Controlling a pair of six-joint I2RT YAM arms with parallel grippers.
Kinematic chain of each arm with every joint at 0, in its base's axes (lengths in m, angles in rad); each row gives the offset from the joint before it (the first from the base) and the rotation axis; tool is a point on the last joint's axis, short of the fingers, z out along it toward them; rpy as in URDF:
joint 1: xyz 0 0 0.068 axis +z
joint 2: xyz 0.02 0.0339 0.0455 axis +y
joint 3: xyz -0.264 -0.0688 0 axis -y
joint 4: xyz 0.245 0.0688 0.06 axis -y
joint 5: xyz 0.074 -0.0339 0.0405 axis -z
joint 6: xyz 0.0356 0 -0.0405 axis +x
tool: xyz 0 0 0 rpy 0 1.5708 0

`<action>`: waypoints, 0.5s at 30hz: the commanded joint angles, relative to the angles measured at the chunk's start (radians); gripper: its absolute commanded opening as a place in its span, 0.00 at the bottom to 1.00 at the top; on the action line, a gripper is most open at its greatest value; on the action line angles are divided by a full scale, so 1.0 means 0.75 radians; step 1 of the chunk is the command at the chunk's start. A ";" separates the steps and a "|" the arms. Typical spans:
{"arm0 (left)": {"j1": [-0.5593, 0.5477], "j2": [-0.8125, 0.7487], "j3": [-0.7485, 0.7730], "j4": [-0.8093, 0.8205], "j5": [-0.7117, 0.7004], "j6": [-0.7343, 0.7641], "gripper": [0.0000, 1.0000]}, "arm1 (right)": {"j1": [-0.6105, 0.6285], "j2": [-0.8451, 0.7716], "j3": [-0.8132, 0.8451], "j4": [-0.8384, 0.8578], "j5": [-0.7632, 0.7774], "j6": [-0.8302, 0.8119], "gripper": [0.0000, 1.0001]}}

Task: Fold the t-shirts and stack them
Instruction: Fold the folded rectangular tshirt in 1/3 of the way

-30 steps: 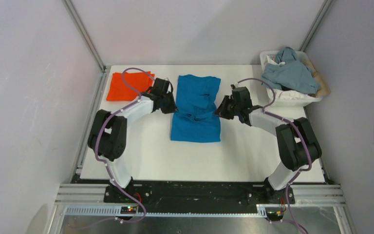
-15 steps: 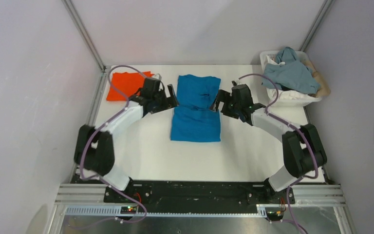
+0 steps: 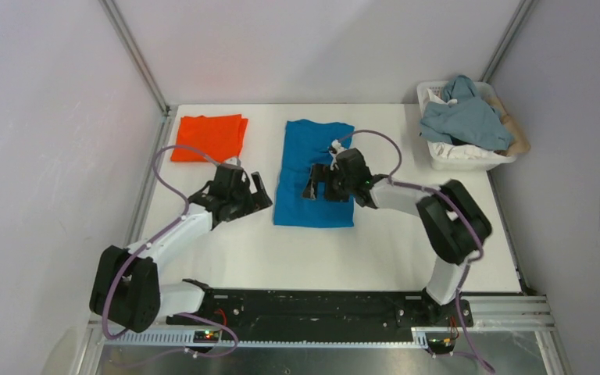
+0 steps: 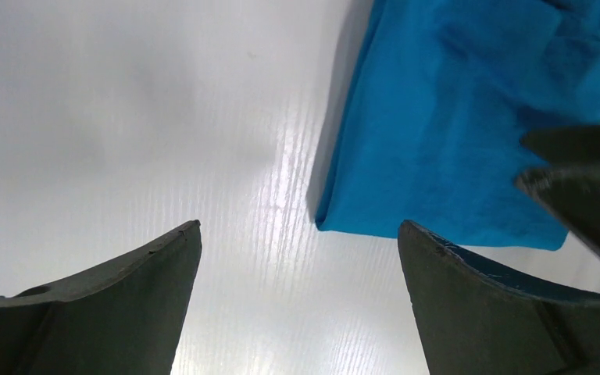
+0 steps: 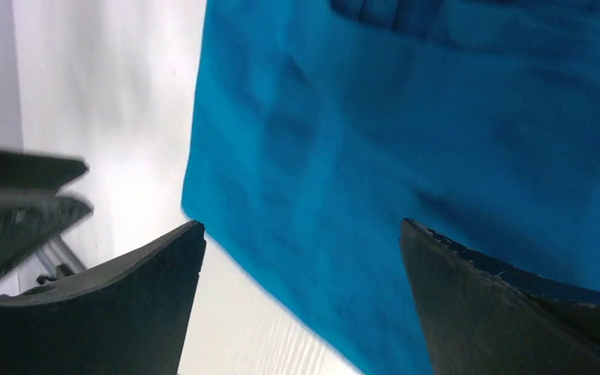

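The blue t-shirt (image 3: 315, 156) lies as a long folded rectangle in the middle of the white table (image 3: 391, 250), with a few creases near its far end. The orange t-shirt (image 3: 209, 137) lies folded at the far left. My left gripper (image 3: 261, 195) stands open just left of the blue shirt's near-left corner (image 4: 336, 219), over bare table, with nothing between its fingers (image 4: 125, 305). My right gripper (image 3: 312, 186) hangs open over the blue shirt's near half (image 5: 437, 141) and points left. Neither gripper holds cloth.
A white basket (image 3: 476, 160) heaped with grey-blue and beige clothes stands at the far right corner. Grey walls and metal posts close in the table at the back and sides. Each wrist view shows the other gripper's dark fingers at its edge.
Both grippers opened and let go of the blue shirt's sides. The left arm drew back toward the near left; the right gripper swung left over the shirt, which now lies flatter.
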 commanded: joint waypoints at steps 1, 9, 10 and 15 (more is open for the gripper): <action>0.003 -0.005 -0.020 0.027 -0.007 -0.042 1.00 | -0.028 0.218 0.237 0.116 0.014 -0.024 0.99; 0.003 0.096 -0.036 0.042 -0.010 -0.060 1.00 | -0.051 0.278 0.495 -0.080 0.161 -0.139 0.99; 0.002 0.119 -0.030 0.053 -0.001 -0.060 0.99 | -0.051 0.243 0.495 -0.135 0.181 -0.154 1.00; 0.000 0.205 0.025 0.107 0.081 -0.061 0.96 | -0.062 0.063 0.337 -0.246 0.163 -0.118 0.99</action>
